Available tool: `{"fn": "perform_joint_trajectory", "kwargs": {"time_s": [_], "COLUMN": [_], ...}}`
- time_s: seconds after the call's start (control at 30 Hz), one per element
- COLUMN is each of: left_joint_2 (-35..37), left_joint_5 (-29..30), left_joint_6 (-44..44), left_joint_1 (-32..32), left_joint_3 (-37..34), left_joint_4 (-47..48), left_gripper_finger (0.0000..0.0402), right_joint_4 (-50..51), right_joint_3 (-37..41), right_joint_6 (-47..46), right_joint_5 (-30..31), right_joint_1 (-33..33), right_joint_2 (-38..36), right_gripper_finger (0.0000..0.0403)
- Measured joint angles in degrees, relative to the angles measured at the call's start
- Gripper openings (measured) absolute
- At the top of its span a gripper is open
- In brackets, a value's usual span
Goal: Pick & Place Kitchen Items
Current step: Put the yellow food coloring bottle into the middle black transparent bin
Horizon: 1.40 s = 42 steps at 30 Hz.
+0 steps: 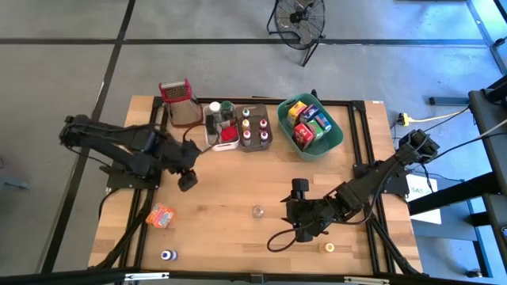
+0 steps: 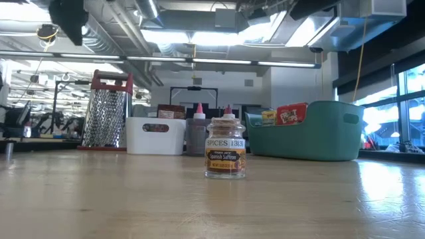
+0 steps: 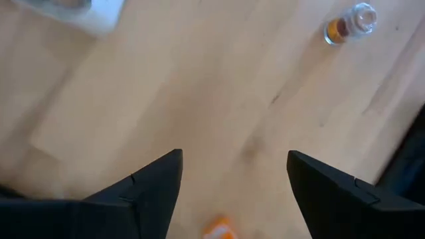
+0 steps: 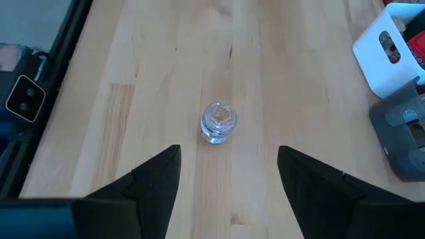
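While the left pincer (image 1: 188,180) hangs apart farther off, the upright spice jar (image 1: 257,211) is faced squarely by the nearer right pincer (image 1: 291,210), spread empty to its right.

The table (image 1: 230,198) is made of pale wood with a smooth, slightly shiny finish, and fine grain lines are seen in the planks. A black metal frame (image 1: 360,134) is fixed around it. The small spice jar (image 2: 226,147) is of clear glass, glossy, with a paper label. The grater (image 2: 106,118) is made of perforated steel that shines, with a red handle. The white bin (image 2: 156,135) and the teal bin (image 2: 312,131) look like smooth plastic, rather matt. The gripper fingers (image 4: 156,179) are seen as dark and matt. The orange packet (image 1: 161,215) looks glossy.
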<state>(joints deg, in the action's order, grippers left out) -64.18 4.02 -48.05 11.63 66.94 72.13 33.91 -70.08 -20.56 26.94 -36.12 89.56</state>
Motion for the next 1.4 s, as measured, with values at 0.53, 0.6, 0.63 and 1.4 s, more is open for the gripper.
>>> {"fn": "perform_joint_trajectory", "kwargs": {"time_s": [0.53, 0.6, 0.63, 1.4], "left_joint_2": [-1.9, -1.9, -1.9, -1.9], "left_joint_5": [21.2, 20.4, 19.6, 19.2], "left_joint_6": [18.7, 18.4, 18.4, 28.5], "left_joint_1": [14.4, 14.6, 14.6, 16.6], "left_joint_3": [0.0, 0.0, 0.0, 0.0], "left_joint_4": [-6.2, -7.5, -7.7, -18.3], "left_gripper_finger": [0.0276, 0.0279, 0.0280, 0.0281], "right_joint_4": [-0.3, -0.3, -0.3, -0.9], "right_joint_3": [0.0, 0.0, 0.0, 0.0], "right_joint_6": [1.9, 1.9, 1.9, 4.1], "right_joint_5": [0.0, 0.0, 0.0, 0.0], "right_joint_1": [0.1, 0.1, 0.1, 1.2], "right_joint_2": [0.0, 0.0, 0.0, 0.0], "right_gripper_finger": [0.0254, 0.0254, 0.0254, 0.0253]}}
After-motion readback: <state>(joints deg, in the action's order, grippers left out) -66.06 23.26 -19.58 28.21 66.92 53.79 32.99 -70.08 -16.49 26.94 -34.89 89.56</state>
